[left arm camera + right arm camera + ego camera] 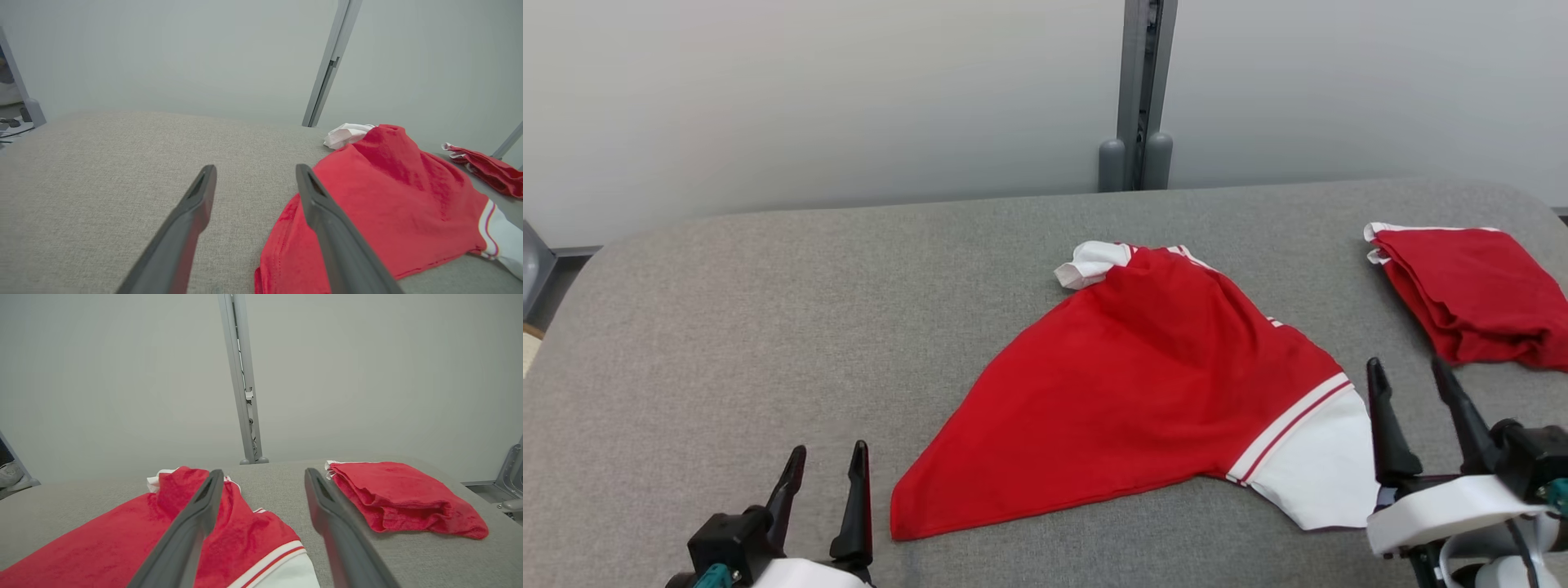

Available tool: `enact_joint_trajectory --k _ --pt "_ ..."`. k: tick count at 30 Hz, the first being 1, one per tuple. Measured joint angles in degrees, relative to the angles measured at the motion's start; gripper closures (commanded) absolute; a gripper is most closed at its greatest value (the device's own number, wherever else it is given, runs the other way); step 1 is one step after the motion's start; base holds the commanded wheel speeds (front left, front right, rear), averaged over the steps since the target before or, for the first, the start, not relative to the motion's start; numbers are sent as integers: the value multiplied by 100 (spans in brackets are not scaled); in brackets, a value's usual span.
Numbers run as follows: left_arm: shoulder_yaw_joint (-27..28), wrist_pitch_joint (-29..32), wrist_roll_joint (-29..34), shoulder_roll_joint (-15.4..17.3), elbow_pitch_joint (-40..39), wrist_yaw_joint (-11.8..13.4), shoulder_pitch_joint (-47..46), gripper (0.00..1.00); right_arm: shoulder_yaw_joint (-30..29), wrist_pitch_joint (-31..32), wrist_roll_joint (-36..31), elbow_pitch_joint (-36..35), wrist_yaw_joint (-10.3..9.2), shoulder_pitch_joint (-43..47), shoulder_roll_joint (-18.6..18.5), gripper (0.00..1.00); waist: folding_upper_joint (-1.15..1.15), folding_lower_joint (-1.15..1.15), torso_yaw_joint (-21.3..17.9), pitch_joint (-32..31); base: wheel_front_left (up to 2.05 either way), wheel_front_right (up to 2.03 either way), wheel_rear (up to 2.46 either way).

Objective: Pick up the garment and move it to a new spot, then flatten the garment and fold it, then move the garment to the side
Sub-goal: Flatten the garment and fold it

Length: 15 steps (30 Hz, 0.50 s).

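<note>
Nearest the camera, the left gripper point(829, 447) sat at the lower left over the grey fabric table point(727, 327), its two dark fingers parted and holding nothing. The right gripper point(1407, 365) sat at the lower right, a little farther forward, likewise spread and empty.

Between them lay the garment point(1143, 384), a red shirt with white sleeves, loose and unfolded in a rough triangle. Its near hem ran left to right across the gap between the grippers. The red hem corner point(903, 518) lay just right of the left gripper. A white sleeve point(1327, 469) lay just beside the right gripper's inner finger, which looked the closer of the two. The cloth narrowed away from the robot to a bunched peak.

Farther right, well apart, rested a folded red garment point(1470, 290). Behind the table stood a grey post point(1141, 98) against a pale wall point(809, 106).
</note>
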Motion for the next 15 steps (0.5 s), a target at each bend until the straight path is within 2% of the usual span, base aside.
enact_joint_trajectory --k 6,15 --pt "257 -11 172 -116 -123 -2 226 0 326 -78 237 100 0 176 0 0 0 0 62 -156 0 0 0" --pt "474 -11 433 -310 -152 -187 369 0 614 -219 312 334 0 207 1 0 0 0 107 -294 0 0 0"
